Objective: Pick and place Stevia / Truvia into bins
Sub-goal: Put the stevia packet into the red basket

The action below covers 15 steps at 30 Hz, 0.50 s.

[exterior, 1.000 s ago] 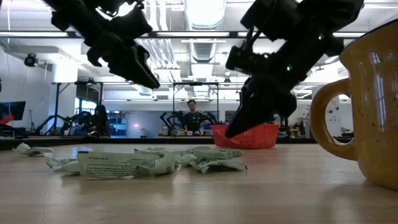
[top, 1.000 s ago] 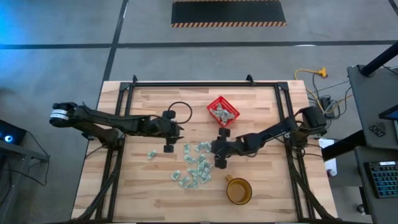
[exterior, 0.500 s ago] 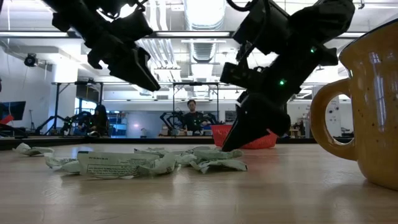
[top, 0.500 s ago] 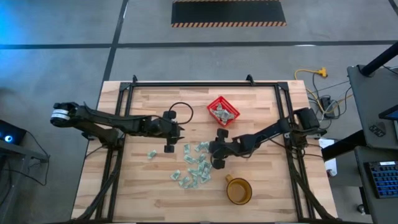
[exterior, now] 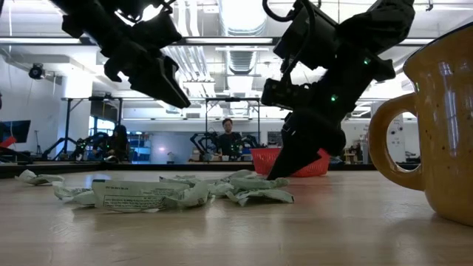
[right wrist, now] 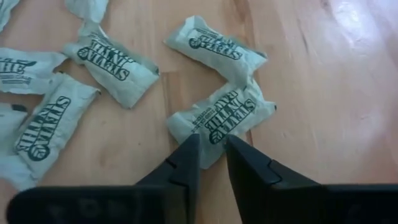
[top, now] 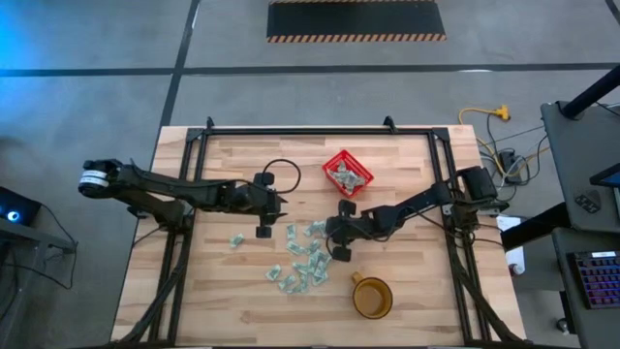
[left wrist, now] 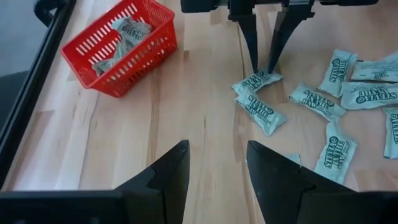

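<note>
Several pale green Stevia sachets [top: 304,258] lie scattered on the wooden table, seen also in the low view [exterior: 185,193]. The red basket [top: 348,174] [left wrist: 118,50] stands beyond them with a few sachets inside. My right gripper [right wrist: 212,155] [top: 327,235] is down at the pile's right edge, closing on one sachet [right wrist: 219,119] [left wrist: 257,81]. Above the table to the pile's left, my left gripper [left wrist: 217,171] [top: 279,206] hangs open and holds nothing. My right gripper is closing its two fingertips about the sachet's near edge [right wrist: 210,135]. The fingers [left wrist: 255,50] slant down from the table's right side. The sachet lies flat on the wood, its far end touching a neighbouring sachet [right wrist: 214,50].
An amber-brown cup [top: 372,298] [exterior: 436,125] stands near the front edge, right of the pile. A black cable loop [top: 281,173] lies by the left arm. A black frame rail [top: 320,131] runs around the table. People stand in the room behind.
My right gripper has sunk toward the table, tipping a little steeper, until its fingertips reached the table at the pile's right edge. The sachets lie as before.
</note>
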Each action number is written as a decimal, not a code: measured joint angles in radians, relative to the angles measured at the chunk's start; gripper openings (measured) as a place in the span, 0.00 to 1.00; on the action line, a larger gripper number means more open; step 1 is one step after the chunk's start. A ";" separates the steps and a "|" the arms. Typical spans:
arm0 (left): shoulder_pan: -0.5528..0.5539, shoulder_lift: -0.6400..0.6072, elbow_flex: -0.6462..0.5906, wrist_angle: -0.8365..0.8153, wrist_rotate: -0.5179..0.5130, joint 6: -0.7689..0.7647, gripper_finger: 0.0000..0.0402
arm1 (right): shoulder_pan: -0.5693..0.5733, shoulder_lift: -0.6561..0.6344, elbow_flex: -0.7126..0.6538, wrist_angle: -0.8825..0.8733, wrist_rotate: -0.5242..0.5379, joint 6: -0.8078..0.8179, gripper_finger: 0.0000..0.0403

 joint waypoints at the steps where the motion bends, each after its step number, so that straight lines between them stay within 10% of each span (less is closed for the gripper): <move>1: 0.000 0.000 0.000 0.000 0.000 0.000 0.36 | 0.000 0.000 0.000 -0.002 -0.006 -0.002 0.14; 15: 0.000 0.000 -0.001 0.013 0.000 0.001 0.36 | 0.001 -0.048 0.002 -0.042 -0.010 -0.037 0.02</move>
